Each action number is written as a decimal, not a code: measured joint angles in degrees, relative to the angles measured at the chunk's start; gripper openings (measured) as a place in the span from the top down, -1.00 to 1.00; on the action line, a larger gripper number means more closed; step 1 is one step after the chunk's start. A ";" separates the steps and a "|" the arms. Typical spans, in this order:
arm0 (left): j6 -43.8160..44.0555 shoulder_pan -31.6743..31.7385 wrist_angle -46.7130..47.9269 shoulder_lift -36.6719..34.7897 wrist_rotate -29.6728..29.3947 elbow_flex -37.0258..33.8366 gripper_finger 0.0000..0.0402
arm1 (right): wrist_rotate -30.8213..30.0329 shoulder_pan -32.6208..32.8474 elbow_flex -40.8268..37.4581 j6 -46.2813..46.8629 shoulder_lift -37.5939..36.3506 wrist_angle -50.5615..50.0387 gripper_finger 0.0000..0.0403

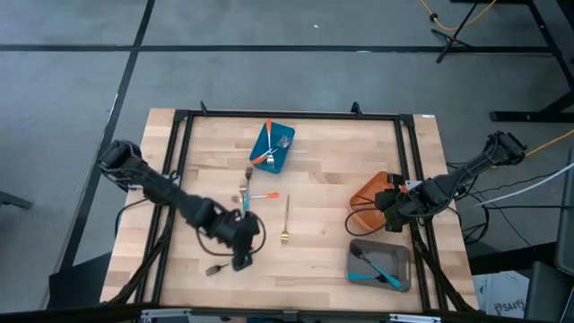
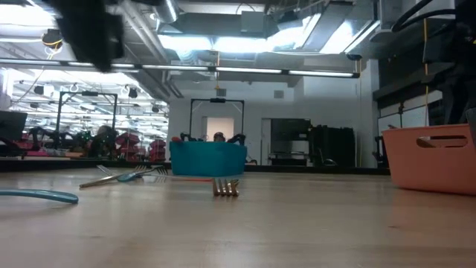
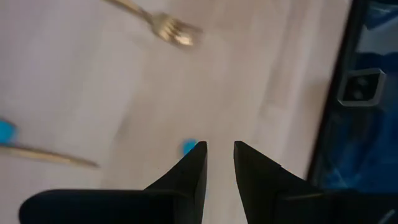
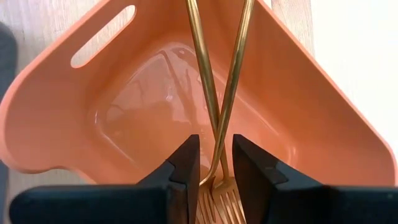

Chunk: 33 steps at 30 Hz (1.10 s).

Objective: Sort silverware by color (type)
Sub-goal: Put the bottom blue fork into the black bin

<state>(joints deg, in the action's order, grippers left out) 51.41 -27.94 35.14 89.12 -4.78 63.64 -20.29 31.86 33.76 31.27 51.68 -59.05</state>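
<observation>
My right gripper is part open and empty above two gold forks in the orange container. My left gripper hovers over the near left part of the table with its fingers almost together and bare wood in the slit. A small blue bit shows beside one fingertip; whether it is held, I cannot tell. A gold fork lies flat mid-table. An orange-handled fork and a blue-handled fork lie beside it, and another fork lies near the front edge. My right gripper holds neither gold fork; its two fingers stand apart above the forks' necks. The crossed handles run away from the fingertips, across the orange container. The forks rest in the container.
The blue container near the far edge holds orange-handled forks and a silver one. The grey container at the near right holds blue-handled forks. A black frame borders the table. Bare wood lies between the gold fork and the orange container.
</observation>
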 joint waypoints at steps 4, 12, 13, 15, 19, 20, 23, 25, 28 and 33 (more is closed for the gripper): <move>5.43 -4.84 0.19 0.00 -0.14 0.00 0.63 | 0.00 0.00 0.00 0.00 0.00 0.00 0.58; 7.08 -11.45 5.06 1.05 -0.34 0.00 0.63 | 0.01 0.00 0.00 0.00 0.00 0.02 0.58; 7.06 -11.93 5.49 1.52 -0.41 0.00 0.63 | 0.03 0.00 0.00 0.00 0.00 0.02 0.58; 7.02 -12.55 5.19 2.68 -0.38 0.00 0.63 | 0.07 0.00 0.02 0.00 0.00 0.08 0.58; 6.76 -13.23 5.37 5.32 -0.17 -0.02 0.63 | 0.13 0.00 0.02 0.00 0.00 0.09 0.58; 6.76 -13.18 5.57 5.97 -0.21 -0.02 0.63 | 0.13 0.00 0.02 0.00 0.00 0.11 0.58; 6.91 -13.05 5.74 7.80 -0.32 -0.04 0.63 | 0.13 0.00 0.02 0.00 0.00 0.13 0.58; 6.93 -13.05 5.87 8.80 -0.34 -0.04 0.63 | 0.11 0.00 0.02 -0.02 0.00 0.13 0.58; 6.93 -13.09 6.46 10.35 -0.22 -0.04 0.63 | 0.09 0.00 0.02 -0.02 0.00 0.15 0.58; 6.93 -13.05 6.63 12.42 -0.16 -0.04 0.63 | 0.04 0.00 0.02 -0.02 0.00 0.16 0.58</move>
<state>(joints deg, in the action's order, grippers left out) 58.35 -40.99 41.77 101.54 -4.94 63.59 -20.25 31.86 33.78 31.24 51.68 -58.89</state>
